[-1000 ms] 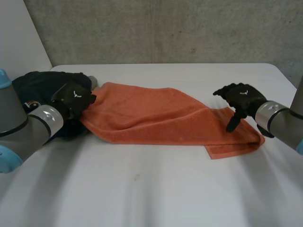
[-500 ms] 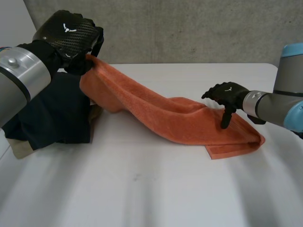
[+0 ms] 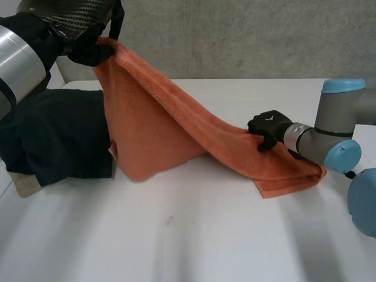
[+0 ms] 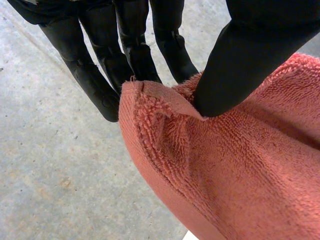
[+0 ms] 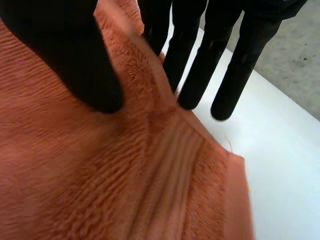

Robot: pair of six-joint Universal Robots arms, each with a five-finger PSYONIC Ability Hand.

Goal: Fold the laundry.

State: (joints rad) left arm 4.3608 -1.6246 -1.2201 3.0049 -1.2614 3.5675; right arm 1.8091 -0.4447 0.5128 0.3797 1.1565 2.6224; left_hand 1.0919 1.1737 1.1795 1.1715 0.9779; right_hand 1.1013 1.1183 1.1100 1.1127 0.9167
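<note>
An orange towel [image 3: 158, 129] hangs from my left hand [image 3: 76, 23], which is raised high above the table's left side. It slopes down to the table at the right, and its right end lies flat. In the left wrist view the thumb [image 4: 250, 65] and fingers [image 4: 95, 85] pinch a corner of the towel [image 4: 240, 165]. My right hand [image 3: 267, 128] sits low on the towel's far edge near its right end. In the right wrist view its thumb [image 5: 65, 50] presses on top of the towel [image 5: 100, 175], with the fingers [image 5: 200, 65] behind the edge, pinching it.
A dark navy garment [image 3: 59, 135] is piled at the table's left, with a beige cloth [image 3: 23, 183] under it. The white table [image 3: 205, 235] stretches out in front of the towel. A concrete wall stands behind the table.
My left hand has risen from table height beside the dark pile, lifting the towel's corner. My right hand has moved in onto the towel's far edge and its fingers have closed.
</note>
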